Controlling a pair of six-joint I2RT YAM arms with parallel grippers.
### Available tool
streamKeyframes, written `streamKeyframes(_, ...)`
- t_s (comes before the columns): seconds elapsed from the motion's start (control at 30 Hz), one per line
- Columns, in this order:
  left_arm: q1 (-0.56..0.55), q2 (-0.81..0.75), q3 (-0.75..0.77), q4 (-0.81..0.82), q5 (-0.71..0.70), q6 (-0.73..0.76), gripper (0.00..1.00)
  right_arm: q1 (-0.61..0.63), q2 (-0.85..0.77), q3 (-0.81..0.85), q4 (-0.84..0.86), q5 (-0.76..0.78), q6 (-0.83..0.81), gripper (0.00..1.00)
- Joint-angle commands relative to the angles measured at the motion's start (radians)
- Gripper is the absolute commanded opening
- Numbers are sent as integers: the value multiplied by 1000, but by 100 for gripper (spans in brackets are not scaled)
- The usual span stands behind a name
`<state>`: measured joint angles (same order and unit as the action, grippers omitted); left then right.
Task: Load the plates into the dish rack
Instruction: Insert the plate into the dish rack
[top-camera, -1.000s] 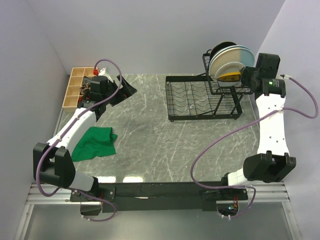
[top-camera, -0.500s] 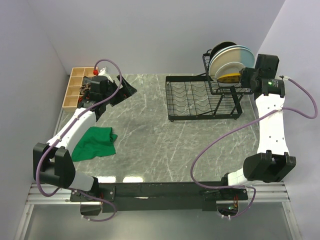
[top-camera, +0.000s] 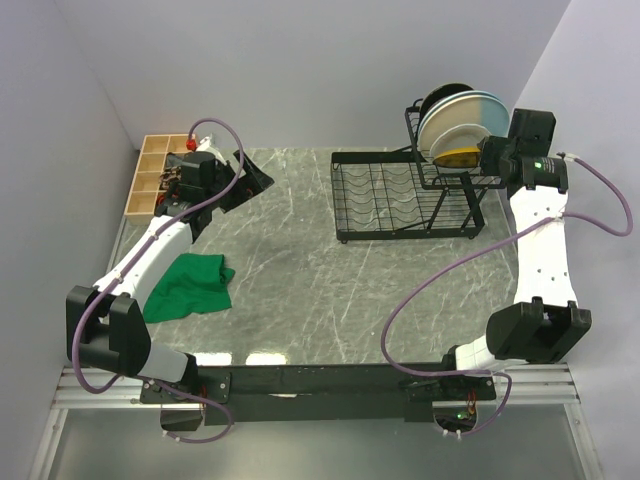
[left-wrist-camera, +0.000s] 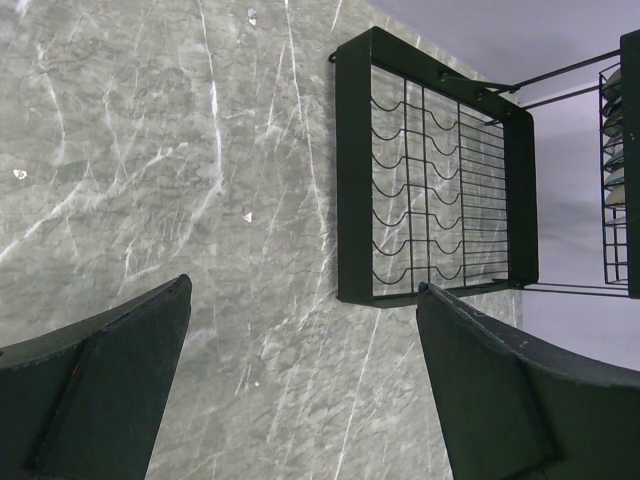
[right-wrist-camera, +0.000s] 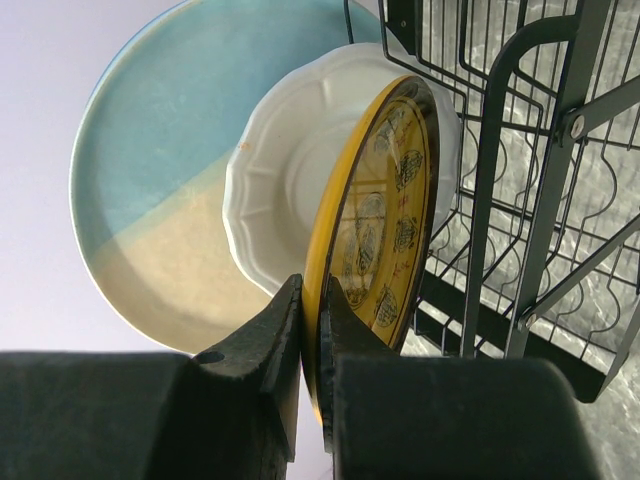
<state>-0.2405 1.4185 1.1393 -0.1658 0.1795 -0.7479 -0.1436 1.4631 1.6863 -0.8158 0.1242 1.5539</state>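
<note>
Right hand (right-wrist-camera: 310, 300), yellow plate (right-wrist-camera: 385, 240) slightly leftward

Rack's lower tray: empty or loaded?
Empty. Left wrist view: the lower tray has bare wire slots; the plates stand in the upper basket, the yellow plate in the right gripper.

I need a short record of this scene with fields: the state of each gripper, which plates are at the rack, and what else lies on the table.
left gripper: open, empty, near the wooden compartment box
right gripper: shut on the rim of the yellow patterned plate, held upright at the upper basket
dish rack: lower tray shows no plates
plates in upper basket: black plate, cream-and-blue plate, white scalloped plate, all on edge
other: green cloth on the table, beside the left arm
</note>
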Motion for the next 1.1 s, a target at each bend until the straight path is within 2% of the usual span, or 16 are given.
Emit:
streamKeyframes(0.0, 3, -23, 33, 14, 2, -1, 99, 7, 2, 7, 27, 41, 20, 0)
streamKeyframes(0.53, 3, -18, 30, 14, 0, -5, 100, 7, 9, -13, 29, 51, 9, 1)
streamKeyframes(0.63, 3, -21, 27, 11, -3, -7, 99, 7, 13, -16, 33, 49, 0, 8)
streamKeyframes(0.93, 3, -33, 10, 15, -9, -13, 100, 7, 22, -17, 43, 48, -28, 12)
streamKeyframes(1.07, 3, -33, 8, 15, -8, -15, 100, 7, 25, -14, 46, 49, -37, 17)
